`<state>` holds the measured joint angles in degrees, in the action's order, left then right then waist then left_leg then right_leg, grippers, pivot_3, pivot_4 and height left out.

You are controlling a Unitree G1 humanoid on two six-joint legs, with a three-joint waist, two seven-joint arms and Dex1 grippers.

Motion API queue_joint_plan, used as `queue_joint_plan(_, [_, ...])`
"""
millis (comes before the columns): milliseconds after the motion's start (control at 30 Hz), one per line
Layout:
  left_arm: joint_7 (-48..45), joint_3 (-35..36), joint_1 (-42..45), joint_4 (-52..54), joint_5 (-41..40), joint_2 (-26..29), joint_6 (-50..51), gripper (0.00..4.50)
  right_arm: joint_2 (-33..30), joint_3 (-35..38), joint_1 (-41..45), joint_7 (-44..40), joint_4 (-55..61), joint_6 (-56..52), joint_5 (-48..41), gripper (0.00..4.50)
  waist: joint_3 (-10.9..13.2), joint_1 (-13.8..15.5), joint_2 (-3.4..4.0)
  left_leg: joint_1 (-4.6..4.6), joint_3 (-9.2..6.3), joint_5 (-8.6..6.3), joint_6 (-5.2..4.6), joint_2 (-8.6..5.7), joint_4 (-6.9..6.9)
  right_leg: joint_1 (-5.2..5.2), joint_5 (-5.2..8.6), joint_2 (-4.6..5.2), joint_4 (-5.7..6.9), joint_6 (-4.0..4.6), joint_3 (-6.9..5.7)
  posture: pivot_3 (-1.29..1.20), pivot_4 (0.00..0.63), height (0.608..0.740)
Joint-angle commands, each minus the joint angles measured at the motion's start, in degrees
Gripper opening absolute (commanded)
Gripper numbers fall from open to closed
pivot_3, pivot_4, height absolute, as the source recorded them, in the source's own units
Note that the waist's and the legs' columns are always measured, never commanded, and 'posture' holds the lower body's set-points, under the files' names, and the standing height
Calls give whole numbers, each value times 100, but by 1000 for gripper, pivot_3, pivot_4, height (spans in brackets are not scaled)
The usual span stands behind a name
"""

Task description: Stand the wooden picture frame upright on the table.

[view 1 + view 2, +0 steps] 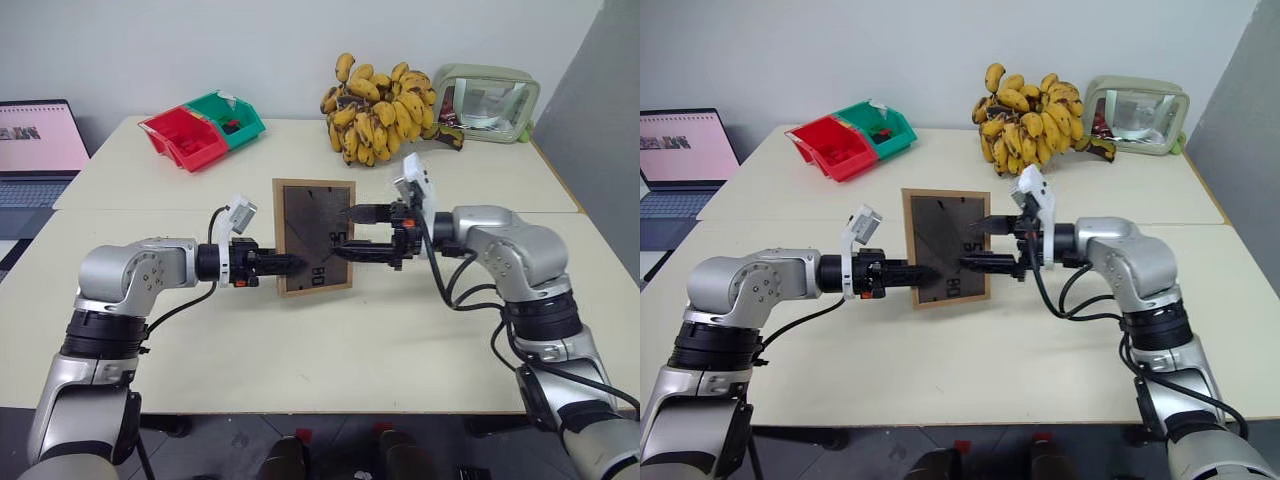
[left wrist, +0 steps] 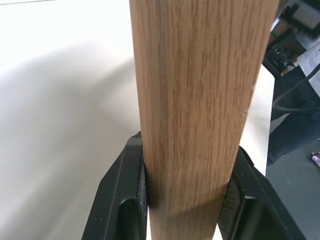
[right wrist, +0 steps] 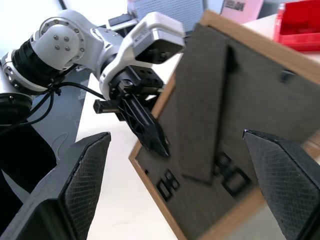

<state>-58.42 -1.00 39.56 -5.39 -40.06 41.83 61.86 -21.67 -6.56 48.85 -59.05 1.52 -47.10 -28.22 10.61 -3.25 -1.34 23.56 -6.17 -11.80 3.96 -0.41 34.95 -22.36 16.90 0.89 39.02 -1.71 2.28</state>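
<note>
The wooden picture frame [image 1: 313,235] is held on edge above the middle of the table [image 1: 330,350], its dark back and fold-out stand [image 3: 200,125] facing me. My left gripper [image 1: 290,265] is shut on the frame's lower left border. The left wrist view shows the light wood edge [image 2: 195,100] pinched between both black fingers [image 2: 125,200]. My right gripper [image 1: 348,232] reaches in from the right at the frame's right side, open, its fingers [image 3: 75,185] spread wide with nothing between them. Whether the frame's bottom edge touches the table cannot be told.
A big bunch of bananas [image 1: 385,110] lies at the back centre, with a pale green pouch [image 1: 488,100] to its right. A red bin [image 1: 185,138] and a green bin [image 1: 232,117] sit at the back left. A laptop [image 1: 35,150] stands beyond the left edge.
</note>
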Motion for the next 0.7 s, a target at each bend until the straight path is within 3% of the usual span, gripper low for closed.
queue_joint_plan(33, [-100, 120, 189, 147, -32, -6, -117, 1294, 257, -173, 233, 233, -37, 293, 124, 4488, 0, 0, 0, 0, 0, 0, 0, 0, 0, 0, 0, 0, 0, 0, 0, 0, 150, 740])
queue_joint_plan(267, [-44, 170, 155, 297, -89, -69, -37, 1294, 484, -406, 178, 570, 96, 350, 285, 4488, 0, 2, 0, 0, -1, 0, 0, -1, 1, 0, 0, 0, 2, 0, 0, 0, 150, 740])
queue_joint_plan(433, [-31, 212, 99, 375, -98, -80, -11, 1294, 369, -380, 15, 489, 615, 32, -31, 4488, 0, 2, 0, 0, -2, 0, 0, -1, 1, 0, 0, 2, 2, 0, -1, 0, 150, 740])
queue_joint_plan(700, [-60, 205, 69, 378, -87, -74, -52, 1294, 61, -278, 74, 716, 269, 211, 216, 4488, 0, -1, 0, 0, -2, 0, 0, -1, 3, 0, 0, 8, 5, 1, -1, 0, 150, 740])
